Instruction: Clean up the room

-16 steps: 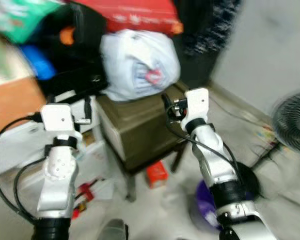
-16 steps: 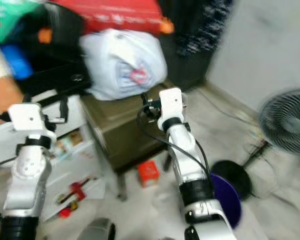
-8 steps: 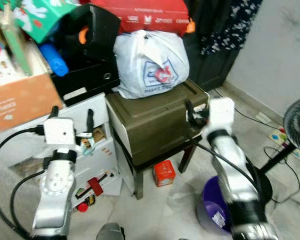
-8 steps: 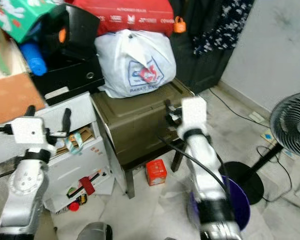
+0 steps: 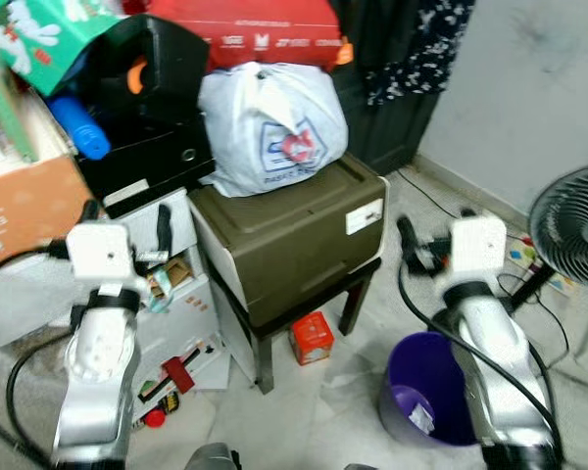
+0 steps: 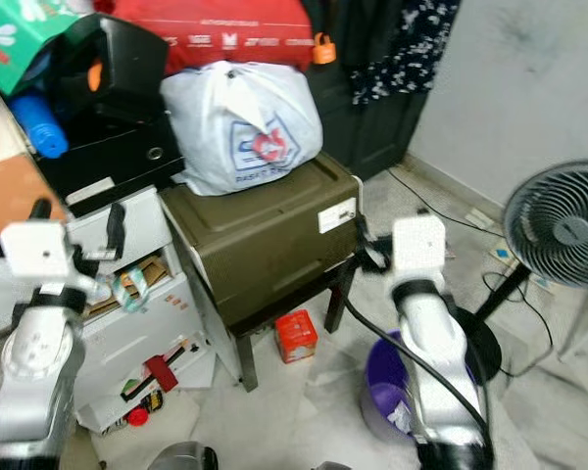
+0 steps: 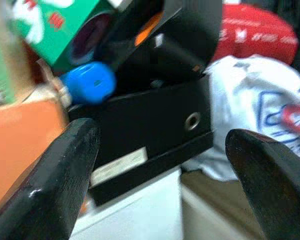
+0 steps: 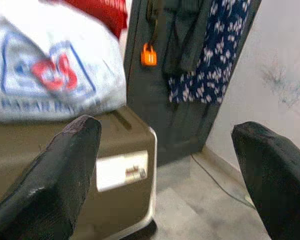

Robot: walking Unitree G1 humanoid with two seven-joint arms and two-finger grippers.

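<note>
Left gripper (image 7: 155, 190): raised before the clutter, jaws wide apart and empty, aimed at the black box (image 7: 150, 125).
Right gripper (image 8: 165, 190): raised beside the olive crate (image 5: 294, 235), jaws wide apart and empty.
Left wrist view adds: a blue cylinder (image 7: 87, 82) lying against a green printed carton (image 7: 65, 30), and a round metal eyelet on the black box's front, with a pale label strip below it.
Right wrist view adds: an orange padlock (image 8: 148, 55) hanging on a dark door, beside a dark floral cloth (image 8: 215, 50); a white sticker on the crate's front, its print too small to read.
Writing: the white plastic bag (image 5: 269, 127) carries a red and blue logo, with 'PASAR' printed below it; the red bag (image 5: 245, 29) on top has white lettering, unreadable.
Head views: the white bag sits on the olive crate, which rests on a dark stool (image 5: 358, 294).
Floor: a small red box (image 5: 311, 338) under the stool; a purple bin (image 5: 426, 401) near the right arm; a standing fan (image 6: 559, 230) further right.
White drawer unit (image 5: 191, 323): left of the crate, with red items in its open fronts.
</note>
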